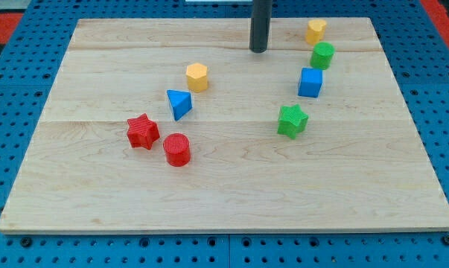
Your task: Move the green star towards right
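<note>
eight small blocks lie on a pale wooden counter (224, 186), with my tip (259, 50) near the view's top.

the rod ends bare, with no pincer on it, so it holds nothing; my tip rests near the top middle, well apart from the green star (292, 120) and above it, slightly to its left. the green star sits right of centre, touching no other block. just above it is a blue cube (310, 82), then a green cylinder (322, 55) and a yellow block (316, 30), a loose column running towards the view's top right. on the left half, a yellow hexagonal block (197, 77) lies above a blue triangular block (179, 103), and lower left a red star (143, 132) sits just beside a red cylinder (177, 150).
</note>
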Tool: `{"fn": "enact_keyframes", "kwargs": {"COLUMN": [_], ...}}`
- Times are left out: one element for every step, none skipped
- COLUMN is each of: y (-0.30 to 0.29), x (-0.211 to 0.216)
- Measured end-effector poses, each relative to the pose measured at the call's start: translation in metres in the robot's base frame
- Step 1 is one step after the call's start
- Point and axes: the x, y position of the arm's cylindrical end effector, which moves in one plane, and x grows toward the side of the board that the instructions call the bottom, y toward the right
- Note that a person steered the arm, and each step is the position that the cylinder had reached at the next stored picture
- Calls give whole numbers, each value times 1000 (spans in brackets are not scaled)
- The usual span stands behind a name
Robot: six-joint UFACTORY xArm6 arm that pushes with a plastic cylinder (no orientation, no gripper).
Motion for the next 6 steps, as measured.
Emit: {"fn": "enact_keyframes", "kwargs": {"y": [-3, -26, -28, -9, 17, 46], "x": [45, 80, 120, 140, 156, 167]}}
